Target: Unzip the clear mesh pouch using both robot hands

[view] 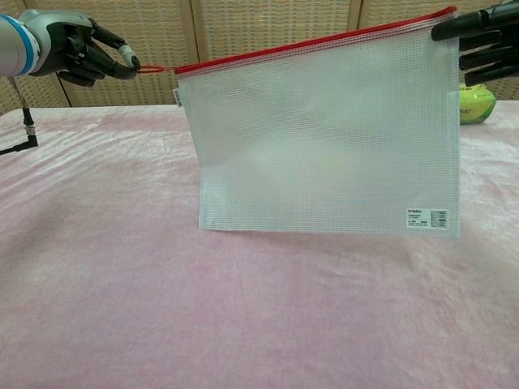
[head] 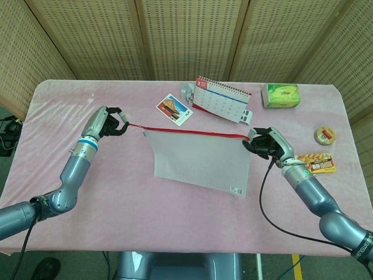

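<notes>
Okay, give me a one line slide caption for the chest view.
Both hands hold the clear mesh pouch up off the pink tablecloth, left hand pinching the red zipper pull, right hand gripping the opposite corner.
</notes>
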Controlling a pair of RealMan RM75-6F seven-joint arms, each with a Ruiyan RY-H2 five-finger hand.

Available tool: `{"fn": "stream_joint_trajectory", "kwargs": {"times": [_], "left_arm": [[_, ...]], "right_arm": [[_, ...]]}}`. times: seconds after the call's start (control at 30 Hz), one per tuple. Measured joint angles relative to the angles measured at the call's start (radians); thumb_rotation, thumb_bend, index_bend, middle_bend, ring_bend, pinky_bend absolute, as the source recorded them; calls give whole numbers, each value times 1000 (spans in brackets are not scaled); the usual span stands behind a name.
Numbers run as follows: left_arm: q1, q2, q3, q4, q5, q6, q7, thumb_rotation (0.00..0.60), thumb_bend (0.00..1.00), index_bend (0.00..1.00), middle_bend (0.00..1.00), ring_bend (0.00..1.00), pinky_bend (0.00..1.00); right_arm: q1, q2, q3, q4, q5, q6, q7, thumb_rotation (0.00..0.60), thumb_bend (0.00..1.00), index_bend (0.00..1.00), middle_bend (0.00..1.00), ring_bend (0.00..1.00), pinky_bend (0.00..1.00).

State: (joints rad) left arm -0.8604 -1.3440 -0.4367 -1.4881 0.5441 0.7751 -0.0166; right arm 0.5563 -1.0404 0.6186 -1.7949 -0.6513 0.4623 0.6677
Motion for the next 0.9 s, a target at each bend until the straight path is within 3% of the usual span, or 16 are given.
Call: {"fn": "stream_joint_trajectory", "kwargs": {"times": [0.17, 0.23, 0.27, 0.3, 0.33, 0.37, 0.4, 0.5, 0.8, 0.87, 0.9], "left_arm": [[10, 12, 5, 22, 15, -22, -32, 600, 813, 840, 1000, 973, 1000], [10, 13, 6, 24, 17, -29, -39, 600, 753, 803, 1000, 973, 1000], [10, 14, 7, 24, 20, -32, -42, 600, 572, 650, 999, 971, 1000], [10, 14, 9, 25, 29, -32, -43, 600, 332, 401, 987, 964, 1000], [9, 16, 13, 26, 37, -32, -41, 600, 181, 239, 972, 958, 1000], [8, 19, 18, 26, 44, -35, -37, 600, 29, 50, 948, 949, 1000], [6, 24, 25, 27, 48, -46, -31, 600, 0, 0, 927, 942, 1000], [7, 29, 31, 27, 62, -72, -27, 600, 0, 0, 919, 941, 1000], [67, 87, 41, -19, 219, 86, -43, 600, 0, 0, 904, 925, 1000], [88, 104, 53, -35, 267, 132, -32, 600, 0, 0, 821, 852, 971], [105, 115, 64, -47, 304, 170, -20, 600, 0, 0, 685, 731, 880]], "right_arm": [[-6, -2, -11, 23, -16, -1, 15, 600, 851, 829, 1000, 1000, 1000], [-6, -4, -15, 28, -24, -3, 18, 600, 772, 785, 1000, 1000, 1000], [-6, -5, -17, 31, -30, -3, 16, 600, 569, 650, 1000, 1000, 1000], [-6, -6, -19, 33, -40, -3, 13, 600, 315, 453, 1000, 1000, 1000], [-4, -6, -25, 38, -57, -7, 5, 600, 97, 246, 995, 1000, 1000], [-3, -5, -29, 43, -73, -14, -2, 600, 22, 146, 989, 1000, 1000], [-2, -4, -34, 49, -90, -23, -9, 600, 0, 65, 981, 1000, 1000], [-2, -2, -52, 66, -144, -32, -41, 600, 0, 3, 971, 999, 1000], [-35, 21, -119, 71, -292, 120, -153, 600, 0, 21, 958, 989, 1000], [-56, 24, -134, 69, -349, 190, -188, 600, 0, 68, 896, 933, 999], [-67, 23, -142, 71, -381, 228, -208, 600, 0, 101, 817, 862, 966]]}}
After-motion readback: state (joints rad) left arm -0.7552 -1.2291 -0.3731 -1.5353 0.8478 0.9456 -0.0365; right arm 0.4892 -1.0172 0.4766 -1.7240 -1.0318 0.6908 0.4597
